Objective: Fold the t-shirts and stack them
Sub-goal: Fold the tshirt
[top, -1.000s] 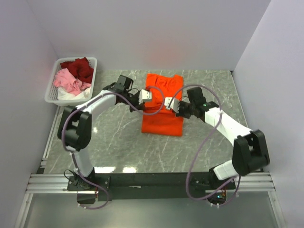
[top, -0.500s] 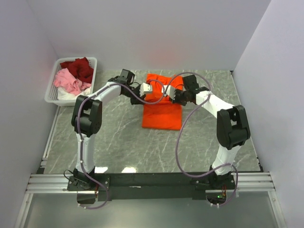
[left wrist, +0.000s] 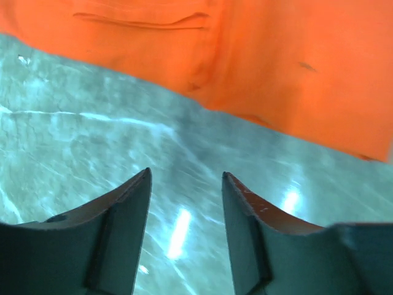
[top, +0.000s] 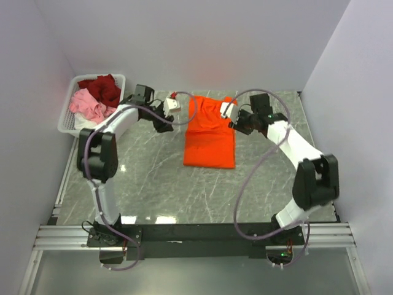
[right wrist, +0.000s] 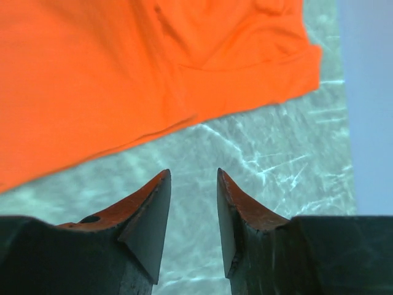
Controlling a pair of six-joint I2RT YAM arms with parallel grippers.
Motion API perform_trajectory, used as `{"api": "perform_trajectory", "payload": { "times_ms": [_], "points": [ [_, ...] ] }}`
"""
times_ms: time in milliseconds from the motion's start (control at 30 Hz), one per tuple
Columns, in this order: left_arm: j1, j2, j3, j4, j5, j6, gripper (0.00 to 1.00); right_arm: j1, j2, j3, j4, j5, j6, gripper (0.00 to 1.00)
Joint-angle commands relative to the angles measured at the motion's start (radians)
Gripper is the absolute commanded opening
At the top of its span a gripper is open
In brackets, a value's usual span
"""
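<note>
Sliding off the shirt point(top: 210, 138) mid-frame, left gripper point(left wrist: 186, 178) and right gripper point(right wrist: 193, 175) sit parted, empty; limp, light cloth, best pinched at bottom corners.

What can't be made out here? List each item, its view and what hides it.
- Basket, top view: how many shirts; the pink shirt and dark red shirt cover the rest.
- Orange t-shirt, top view: folded-under layers, hidden by its top layer.
- Orange t-shirt, wrist views: mostly cut off by frame edges.
- Left hand and right hand, top view: too small to read their opening.
</note>
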Motion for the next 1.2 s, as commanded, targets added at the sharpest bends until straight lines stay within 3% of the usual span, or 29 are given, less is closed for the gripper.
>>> {"api": "perform_trajectory", "payload": {
  "times_ms": [0,133,367,667,933,1100,1167],
  "points": [
    [-0.031,-0.196,-0.197,-0.043,0.122,0.114,0.57,0.057,-0.149,-0.139,-0.069,-0.061,0.024,0.43],
    [-0.082,-0.305,-0.416,0.011,0.131,0.288,0.60,0.149,-0.217,-0.289,-0.013,-0.041,0.037,0.43],
    [-0.172,-0.396,-0.656,0.215,0.085,0.416,0.67,0.225,-0.206,-0.429,0.072,0.023,0.038,0.48],
    [-0.211,-0.344,-0.669,0.302,0.048,0.450,0.65,0.271,-0.148,-0.477,0.149,0.097,0.051,0.50],
    [-0.243,-0.299,-0.637,0.254,0.036,0.526,0.51,0.300,-0.065,-0.448,0.152,0.148,0.064,0.50],
    [-0.272,-0.269,-0.614,0.212,-0.031,0.551,0.47,0.318,-0.057,-0.432,0.119,0.163,0.075,0.44],
    [-0.277,-0.262,-0.620,0.227,-0.042,0.556,0.40,0.324,-0.059,-0.434,0.116,0.166,0.081,0.32]
  ]
}}
